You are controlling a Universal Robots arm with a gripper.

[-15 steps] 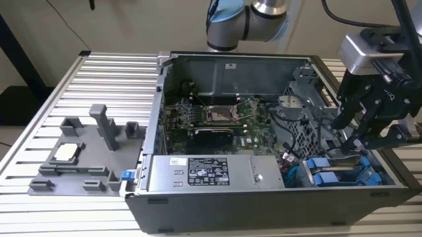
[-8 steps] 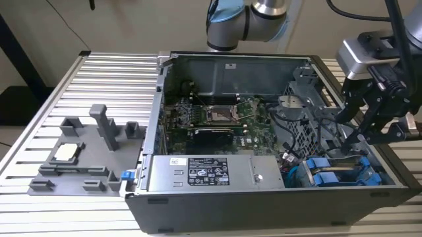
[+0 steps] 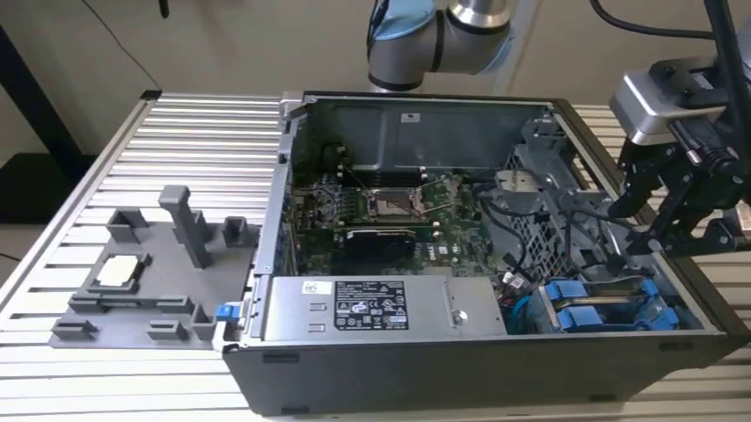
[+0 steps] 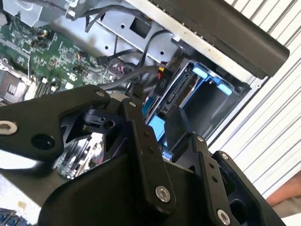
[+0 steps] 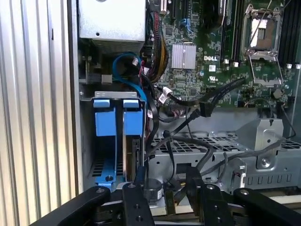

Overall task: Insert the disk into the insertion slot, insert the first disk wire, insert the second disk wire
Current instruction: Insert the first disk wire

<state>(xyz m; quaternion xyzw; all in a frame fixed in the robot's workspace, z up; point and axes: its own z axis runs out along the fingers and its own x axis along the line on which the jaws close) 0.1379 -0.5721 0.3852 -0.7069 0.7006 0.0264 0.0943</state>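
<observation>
One drive stands in the grey drive cage [image 5: 110,96], and the bay beside it looks empty; I cannot tell whether that drive is the disk. In the exterior view the bays show blue parts [image 3: 593,308] at the case's near right corner. My gripper [image 3: 637,230] hangs open just above and behind that cage, with nothing between its fingers. In both wrist views the black fingers [image 5: 135,202] [image 4: 141,136] are near the bays. A loose black wire ends in a connector [image 5: 205,109] over the perforated cage wall, and another connector [image 4: 162,79] lies near the bays.
The open computer case [image 3: 352,365] holds the motherboard [image 3: 388,207], a power supply [image 3: 375,308] and a tangle of cables [image 5: 155,70]. A grey fixture [image 3: 153,281] sits on the slatted table at the exterior view's left. The arm's base [image 3: 434,40] stands behind the case.
</observation>
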